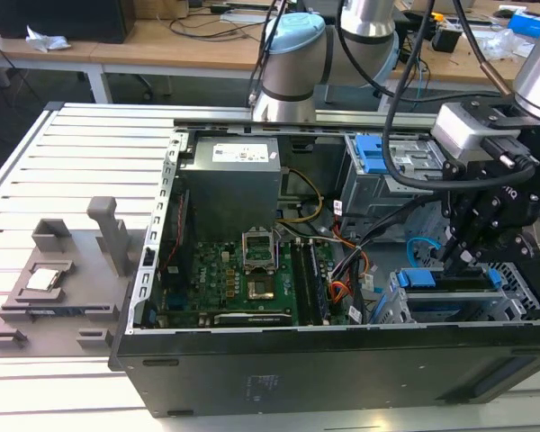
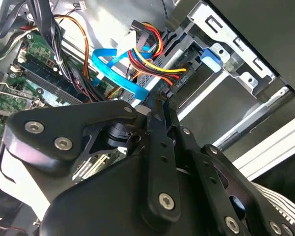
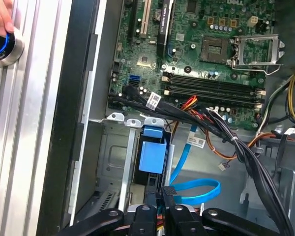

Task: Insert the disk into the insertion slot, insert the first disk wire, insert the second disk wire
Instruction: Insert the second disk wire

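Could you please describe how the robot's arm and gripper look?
The arm has silver tubes and joints with light blue caps; black cables run along it. A grey box sits at the wrist. The gripper is black, with jointed bars and silver screws.

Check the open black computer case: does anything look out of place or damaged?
Nothing looks damaged or spilled. One oddity: the bright blue flat cable lies in a loose loop close to the black gripper. Also, the silver processor socket on the green motherboard is bare, without a cooler.
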### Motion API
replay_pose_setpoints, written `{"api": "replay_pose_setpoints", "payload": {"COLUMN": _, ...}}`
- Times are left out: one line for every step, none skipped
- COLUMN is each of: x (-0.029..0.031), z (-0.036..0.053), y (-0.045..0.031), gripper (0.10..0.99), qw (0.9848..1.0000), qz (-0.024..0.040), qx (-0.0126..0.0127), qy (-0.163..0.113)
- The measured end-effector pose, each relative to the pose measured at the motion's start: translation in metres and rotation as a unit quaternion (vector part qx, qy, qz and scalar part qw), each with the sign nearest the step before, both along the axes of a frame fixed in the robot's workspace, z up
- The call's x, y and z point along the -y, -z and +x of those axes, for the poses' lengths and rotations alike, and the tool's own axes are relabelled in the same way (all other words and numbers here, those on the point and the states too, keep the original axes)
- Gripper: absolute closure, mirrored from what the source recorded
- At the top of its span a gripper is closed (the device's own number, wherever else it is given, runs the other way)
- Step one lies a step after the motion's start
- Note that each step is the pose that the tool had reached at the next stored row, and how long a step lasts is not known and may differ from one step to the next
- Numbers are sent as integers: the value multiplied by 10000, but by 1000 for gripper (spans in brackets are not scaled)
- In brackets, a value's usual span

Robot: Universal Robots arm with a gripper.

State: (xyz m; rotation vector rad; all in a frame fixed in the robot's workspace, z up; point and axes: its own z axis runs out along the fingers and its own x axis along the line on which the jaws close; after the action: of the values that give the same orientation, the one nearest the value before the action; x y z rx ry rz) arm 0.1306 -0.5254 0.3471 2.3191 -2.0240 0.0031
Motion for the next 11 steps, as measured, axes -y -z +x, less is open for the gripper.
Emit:
{"api": "replay_pose_setpoints", "payload": {"x": 1, "z": 17, "y": 0, "gripper": 922, "qw": 10000, "qz": 0, "qx": -1, "qy": 4}}
{"api": "replay_pose_setpoints", "payload": {"x": 5, "z": 36, "y": 1, "gripper": 922, "qw": 10000, "qz": 0, "qx": -3, "qy": 9}}
{"api": "replay_pose_setpoints", "payload": {"x": 11, "z": 36, "y": 5, "gripper": 922, "qw": 10000, "qz": 0, "qx": -3, "qy": 12}}
{"api": "replay_pose_setpoints", "payload": {"x": 16, "z": 37, "y": 7, "gripper": 922, "qw": 10000, "qz": -1, "qx": -3, "qy": 12}}
{"api": "replay_pose_setpoints", "payload": {"x": 20, "z": 37, "y": 10, "gripper": 922, "qw": 10000, "qz": 0, "qx": -3, "qy": 12}}
{"api": "replay_pose_setpoints", "payload": {"x": 28, "z": 37, "y": 19, "gripper": 922, "qw": 10000, "qz": 1, "qx": -3, "qy": 12}}
{"api": "replay_pose_setpoints", "payload": {"x": 32, "z": 37, "y": 25, "gripper": 922, "qw": 10000, "qz": 0, "qx": -3, "qy": 12}}
{"api": "replay_pose_setpoints", "payload": {"x": 34, "z": 37, "y": 31, "gripper": 922, "qw": 10000, "qz": -2, "qx": -3, "qy": 12}}
{"api": "replay_pose_setpoints", "payload": {"x": 35, "z": 37, "y": 36, "gripper": 922, "qw": 10000, "qz": -3, "qx": -3, "qy": 11}}
{"api": "replay_pose_setpoints", "payload": {"x": 35, "z": 37, "y": 40, "gripper": 922, "qw": 10000, "qz": -3, "qx": -3, "qy": 12}}
{"api": "replay_pose_setpoints", "payload": {"x": 35, "z": 37, "y": 46, "gripper": 922, "qw": 10000, "qz": 4, "qx": -3, "qy": 12}}
